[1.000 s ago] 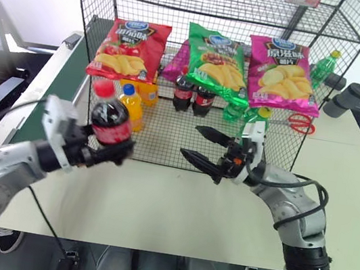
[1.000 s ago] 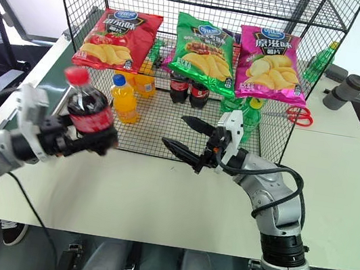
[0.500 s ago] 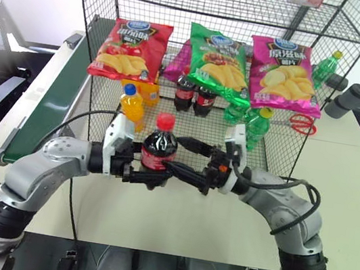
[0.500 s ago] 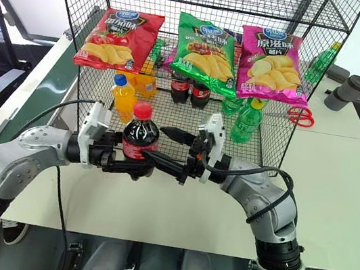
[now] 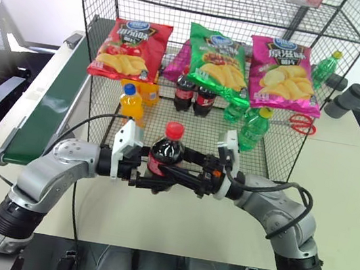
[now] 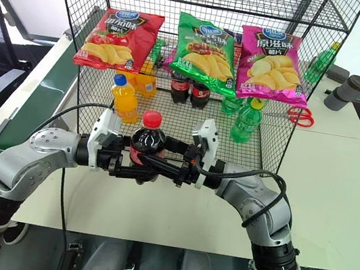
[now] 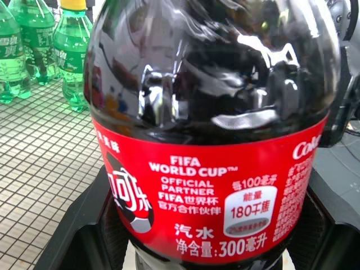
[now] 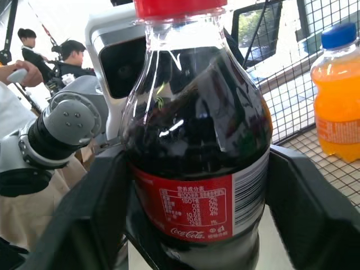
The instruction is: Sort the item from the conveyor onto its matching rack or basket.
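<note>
The item, a small cola bottle [image 5: 166, 157] with a red cap and red label, stands upright in the air just in front of the rack [image 5: 220, 8]. My left gripper [image 5: 153, 177] reaches in from the left and is shut on its lower body. From the right, my right gripper [image 5: 175, 173] is shut on the same bottle. In the left wrist view the label [image 7: 208, 197] sits between my two black fingers [image 7: 84, 225]. The right wrist view has the bottle [image 8: 197, 140] clamped between its fingers [image 8: 315, 202]. The conveyor [image 5: 54, 108] runs along the left.
On the rack's bottom shelf stand an orange soda bottle [image 5: 130, 105], two cola bottles [image 5: 193, 96] and green bottles [image 5: 254, 127]. Red, green and pink crisp bags [image 5: 219, 58] hang across its front. Scissors [image 5: 299, 123] and a grey cylinder [image 5: 347, 100] lie at the right.
My left arm carried the cola bottle from the left to the middle and brought it upright. The right gripper moved in from the right and shut on it.
</note>
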`<state>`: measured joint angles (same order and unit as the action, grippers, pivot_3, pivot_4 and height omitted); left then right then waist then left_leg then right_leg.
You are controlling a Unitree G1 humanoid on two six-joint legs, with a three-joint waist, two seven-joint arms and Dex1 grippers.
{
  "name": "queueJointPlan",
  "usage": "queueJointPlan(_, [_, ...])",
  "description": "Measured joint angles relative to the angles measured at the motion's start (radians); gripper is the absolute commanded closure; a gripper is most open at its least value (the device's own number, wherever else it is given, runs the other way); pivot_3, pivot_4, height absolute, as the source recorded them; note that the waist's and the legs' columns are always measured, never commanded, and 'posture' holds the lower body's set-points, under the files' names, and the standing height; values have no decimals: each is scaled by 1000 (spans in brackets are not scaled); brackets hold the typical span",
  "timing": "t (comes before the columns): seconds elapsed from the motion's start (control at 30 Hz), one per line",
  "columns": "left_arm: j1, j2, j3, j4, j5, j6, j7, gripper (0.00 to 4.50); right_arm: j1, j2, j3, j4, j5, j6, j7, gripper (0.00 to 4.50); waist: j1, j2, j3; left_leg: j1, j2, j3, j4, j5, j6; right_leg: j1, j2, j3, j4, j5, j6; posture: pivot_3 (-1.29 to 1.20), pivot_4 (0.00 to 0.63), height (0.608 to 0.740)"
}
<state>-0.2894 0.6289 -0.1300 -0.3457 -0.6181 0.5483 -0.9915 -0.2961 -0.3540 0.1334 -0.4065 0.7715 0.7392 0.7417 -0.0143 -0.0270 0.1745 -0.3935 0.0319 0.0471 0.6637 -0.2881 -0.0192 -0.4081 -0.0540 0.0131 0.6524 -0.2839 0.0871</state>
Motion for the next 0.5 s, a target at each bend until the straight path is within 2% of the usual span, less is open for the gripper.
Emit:
queueJointPlan(0.13, [0,-4,0,0,4,0,1,1529,0,1,-1,0,-1,0,1,1620,0,0,0,0,0,0,0,0,0,0,0,0,0,0,0,0,150,740])
queueJointPlan(0.23, [-1,-14,6,0,-7,17,6,62,0,2,-1,0,-2,0,0,1620,0,0,0,0,0,0,0,0,0,0,0,0,0,0,0,0,150,740])
queueJointPlan(0.5, [17,2,48,-12,3,24,43,20,-1,30,7,26,-61,-54,-33,1620,-3,0,0,0,1,0,0,0,0,0,2,1,1,0,0,0,150,740])
